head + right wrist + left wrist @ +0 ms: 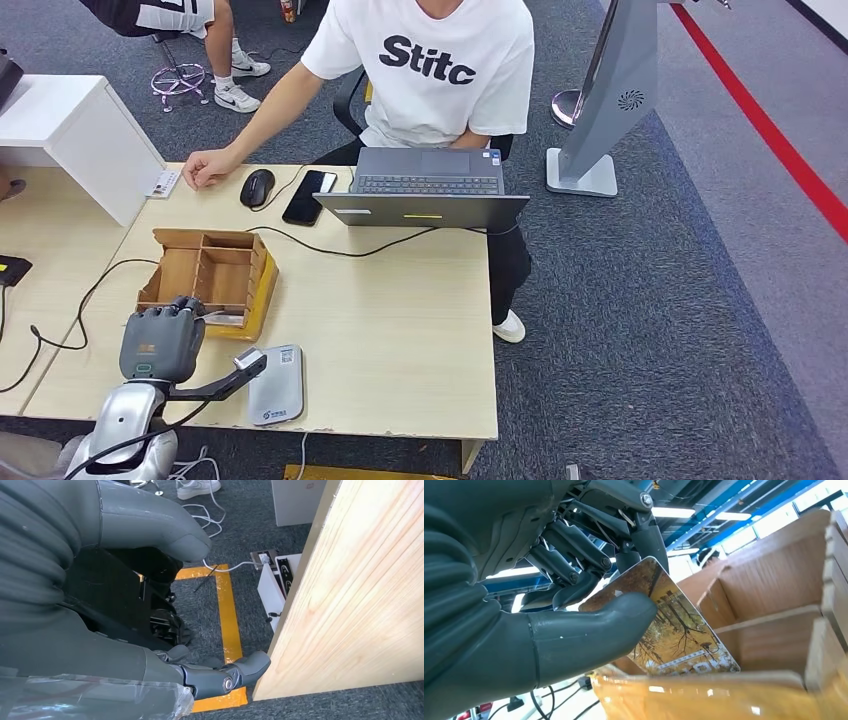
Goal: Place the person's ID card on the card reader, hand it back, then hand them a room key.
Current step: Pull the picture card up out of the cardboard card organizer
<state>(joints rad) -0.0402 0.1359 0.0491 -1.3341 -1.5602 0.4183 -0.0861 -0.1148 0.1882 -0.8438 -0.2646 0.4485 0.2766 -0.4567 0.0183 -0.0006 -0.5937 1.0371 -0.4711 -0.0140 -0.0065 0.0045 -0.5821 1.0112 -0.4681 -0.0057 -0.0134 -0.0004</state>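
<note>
The left hand (163, 340) is at the near edge of the wooden organizer box (208, 275) on the table (400, 320). In the left wrist view this hand (549, 595) pinches a room key card (674, 625) between the thick thumb and the darker fingers (574, 555). The card carries a picture of autumn trees. One short end is inside the grip, and its long axis runs from the hand toward a compartment of the box (774, 605), so its free end points into the box, tilted. The white card reader (277, 383) lies flat just beside the left forearm. The ID card (165, 183) lies at the far side of the table, next to the person's hand (208, 168). The right hand (150, 605) hangs beside the table edge over the floor; its fingers are curled and it holds nothing.
</note>
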